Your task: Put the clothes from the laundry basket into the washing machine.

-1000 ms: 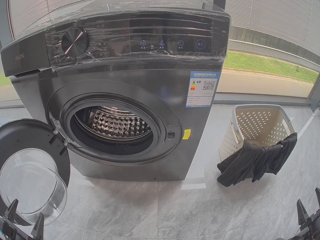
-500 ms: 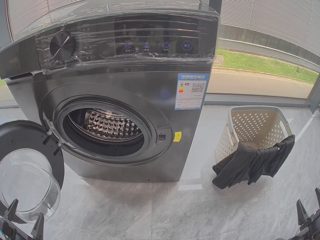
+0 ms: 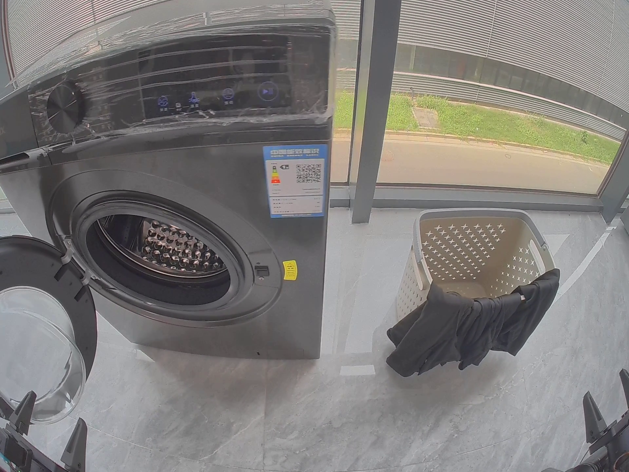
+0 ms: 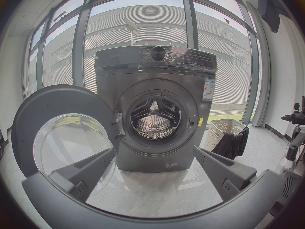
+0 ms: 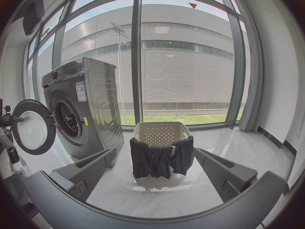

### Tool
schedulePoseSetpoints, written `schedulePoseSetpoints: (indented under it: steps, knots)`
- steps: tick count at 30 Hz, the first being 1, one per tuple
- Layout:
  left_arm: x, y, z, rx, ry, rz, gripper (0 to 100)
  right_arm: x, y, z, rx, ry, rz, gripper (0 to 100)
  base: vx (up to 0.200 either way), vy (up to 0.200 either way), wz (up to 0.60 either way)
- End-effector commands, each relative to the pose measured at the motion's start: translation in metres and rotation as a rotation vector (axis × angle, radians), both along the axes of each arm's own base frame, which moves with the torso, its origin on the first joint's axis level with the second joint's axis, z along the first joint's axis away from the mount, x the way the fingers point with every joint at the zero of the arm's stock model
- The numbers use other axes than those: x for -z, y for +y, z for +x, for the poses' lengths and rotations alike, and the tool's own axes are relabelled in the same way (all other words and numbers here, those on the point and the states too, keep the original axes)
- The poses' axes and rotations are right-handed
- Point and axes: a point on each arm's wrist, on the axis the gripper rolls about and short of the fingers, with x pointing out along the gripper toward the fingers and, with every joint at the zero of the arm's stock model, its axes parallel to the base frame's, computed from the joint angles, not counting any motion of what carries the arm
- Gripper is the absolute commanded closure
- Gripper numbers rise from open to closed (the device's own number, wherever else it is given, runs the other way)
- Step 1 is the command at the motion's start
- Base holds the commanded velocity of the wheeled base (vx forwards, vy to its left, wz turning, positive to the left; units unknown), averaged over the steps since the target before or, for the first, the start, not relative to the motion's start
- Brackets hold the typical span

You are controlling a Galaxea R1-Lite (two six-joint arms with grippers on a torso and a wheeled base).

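Observation:
A grey washing machine [image 3: 216, 231] stands at the left with its round door [image 3: 39, 335] swung open and the steel drum [image 3: 173, 247] bare inside. To its right sits a cream laundry basket [image 3: 481, 240] with a black garment [image 3: 468, 326] draped over its front rim and hanging outside. My left gripper [image 3: 49, 431] is open low at the left, below the door. My right gripper [image 3: 608, 404] is open at the lower right, short of the basket. The right wrist view faces the basket [image 5: 160, 134] and garment [image 5: 159, 158]; the left wrist view faces the drum [image 4: 154, 120].
Glass walls and a window post [image 3: 373, 93] rise behind the machine and basket. Pale marble floor [image 3: 327, 414] lies open between me and both. The open door [image 4: 60, 128] juts out toward my left arm.
The whole head view has swung to the right, so the machine and basket sit further left in the picture. Both grippers hold their places at the bottom corners.

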Motion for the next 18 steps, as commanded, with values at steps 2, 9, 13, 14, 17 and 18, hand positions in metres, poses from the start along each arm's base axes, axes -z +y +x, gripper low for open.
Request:
schedulePoseSetpoints:
  steps: [2,9,13,14,17,18]
  knots:
    - [0.0053,0.0000,-0.0001,0.000,-0.001,-0.002,0,0.0051,0.0000,0.0008,0.000,0.011,0.000,0,0.000,0.000,0.00]
    - [0.0053,0.0000,-0.0001,0.000,-0.001,-0.002,0,0.0051,0.0000,0.0008,0.000,0.011,0.000,0,0.000,0.000,0.00]
    - [0.0053,0.0000,-0.0001,0.000,-0.001,-0.002,0,0.0051,0.0000,0.0008,0.000,0.011,0.000,0,0.000,-0.100,0.00]
    - [0.0053,0.0000,-0.0001,0.000,-0.001,-0.002,0,0.0051,0.0000,0.0008,0.000,0.011,0.000,0,0.000,-0.200,0.00]
    - [0.0053,0.0000,-0.0001,0.000,-0.001,-0.002,0,0.0051,0.0000,0.0008,0.000,0.011,0.000,0,0.000,-0.200,0.00]
    - [0.0053,0.0000,-0.0001,0.000,-0.001,-0.002,0,0.0051,0.0000,0.0008,0.000,0.011,0.000,0,0.000,-0.200,0.00]
